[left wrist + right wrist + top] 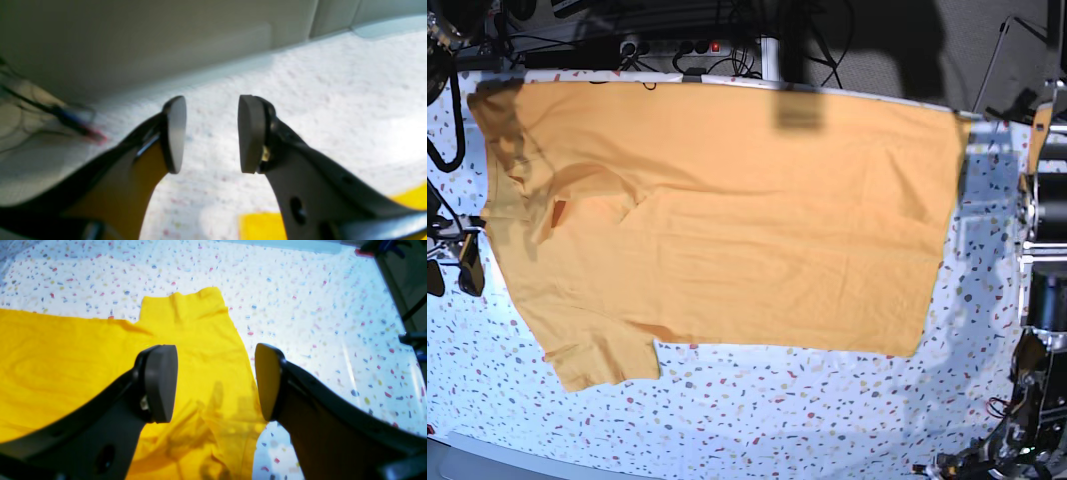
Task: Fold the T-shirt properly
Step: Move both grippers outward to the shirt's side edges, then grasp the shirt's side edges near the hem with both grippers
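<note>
Both grippers open and empty, T-shirt (717, 215) spread flat, unfolded.
Right gripper (215, 386) hangs over a sleeve, cloth beneath and left of its jaws; left gripper (211, 133) is over bare tablecloth (333, 83), shirt edge just behind it. Soft, light, limp fabric; pinch at sleeve or hem corners. Long axis runs gripper to gripper, collar toward the right one.
</note>
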